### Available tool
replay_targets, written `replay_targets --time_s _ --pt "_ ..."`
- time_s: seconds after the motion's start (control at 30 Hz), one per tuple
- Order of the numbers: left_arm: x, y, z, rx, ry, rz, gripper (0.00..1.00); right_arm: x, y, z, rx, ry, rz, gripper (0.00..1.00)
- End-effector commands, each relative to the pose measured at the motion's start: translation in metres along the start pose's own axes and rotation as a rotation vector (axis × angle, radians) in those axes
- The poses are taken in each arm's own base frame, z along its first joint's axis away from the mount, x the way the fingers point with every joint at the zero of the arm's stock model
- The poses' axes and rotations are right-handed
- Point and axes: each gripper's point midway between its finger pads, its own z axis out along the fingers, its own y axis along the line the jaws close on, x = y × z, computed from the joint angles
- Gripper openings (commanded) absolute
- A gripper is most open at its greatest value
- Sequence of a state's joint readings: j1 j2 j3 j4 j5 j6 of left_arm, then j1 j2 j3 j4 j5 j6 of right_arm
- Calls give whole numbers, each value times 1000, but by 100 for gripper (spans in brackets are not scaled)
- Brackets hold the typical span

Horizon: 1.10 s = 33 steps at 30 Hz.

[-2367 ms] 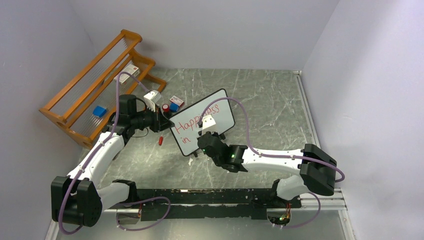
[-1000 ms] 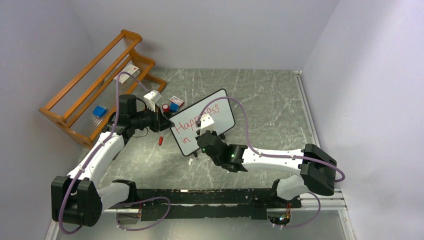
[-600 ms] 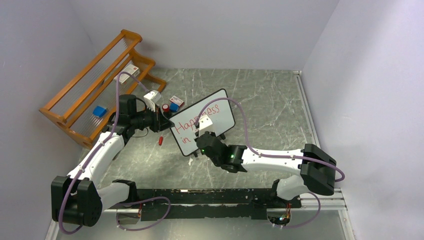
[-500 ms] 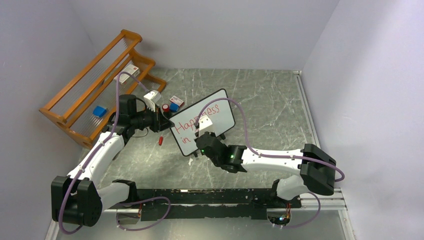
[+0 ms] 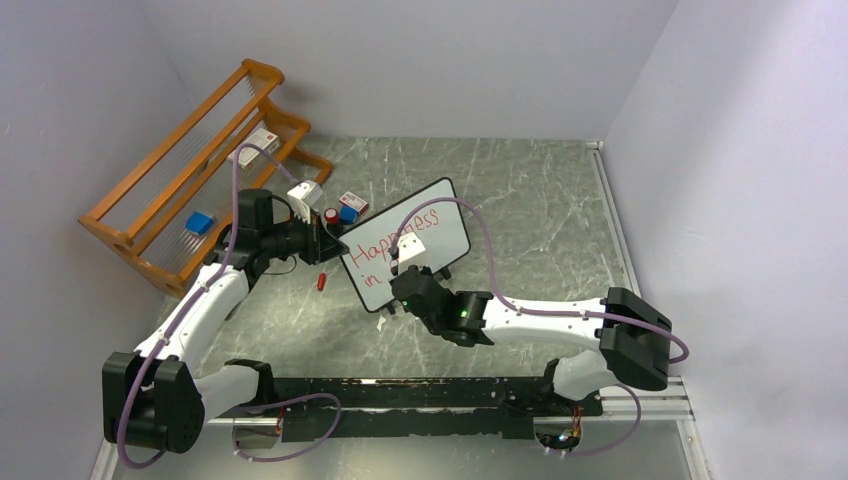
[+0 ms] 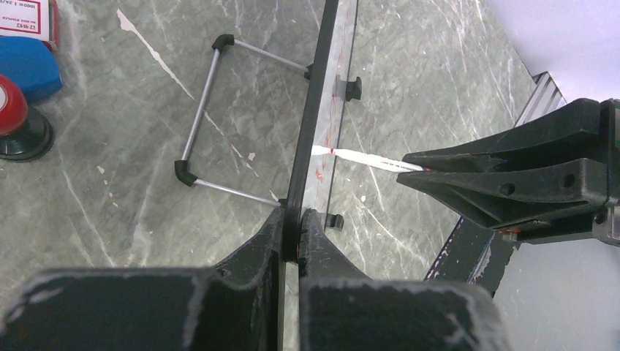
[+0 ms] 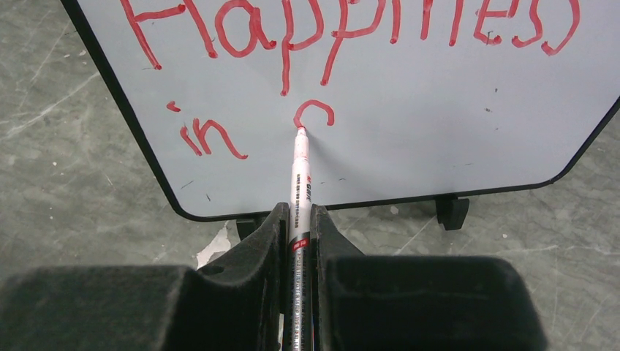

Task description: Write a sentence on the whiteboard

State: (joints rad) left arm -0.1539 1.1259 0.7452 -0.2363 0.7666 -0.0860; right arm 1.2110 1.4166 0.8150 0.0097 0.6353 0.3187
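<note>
The whiteboard [image 5: 432, 208] stands on its feet in the middle of the table; it also shows in the right wrist view [image 7: 409, 139] and edge-on in the left wrist view [image 6: 319, 95]. The red sentence [image 7: 343, 29] reads "Happiness" on the top line, then "in" and a started curved stroke [image 7: 314, 111] below. My left gripper [image 6: 292, 219] is shut on the whiteboard's left frame edge. My right gripper [image 7: 298, 212] is shut on a white marker [image 7: 300, 183], whose red tip touches the board at the end of the curved stroke.
A wooden rack [image 5: 190, 170] stands at the back left. A red-topped round item [image 6: 13, 117], a blue eraser [image 6: 28, 66] and a small red-and-white box [image 6: 28, 16] lie behind the board. A red marker cap [image 5: 321, 281] lies left of the board.
My right gripper has shifted slightly left along the board's lower line with the marker, adding a curved stroke after "in". The left arm and the whiteboard have not moved.
</note>
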Motion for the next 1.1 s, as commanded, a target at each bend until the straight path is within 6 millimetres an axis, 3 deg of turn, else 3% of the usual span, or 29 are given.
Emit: replay_targets --time_s 0.0,0.47,1.07 --pt "29 25 -1 -109 93 -31 5 7 -5 1 30 9 0 0" --pt "30 24 0 -106 94 -32 5 3 -14 2 79 -7 3 0" --pt "30 24 0 -104 93 -32 5 -17 -13 4 81 -62 28 0"
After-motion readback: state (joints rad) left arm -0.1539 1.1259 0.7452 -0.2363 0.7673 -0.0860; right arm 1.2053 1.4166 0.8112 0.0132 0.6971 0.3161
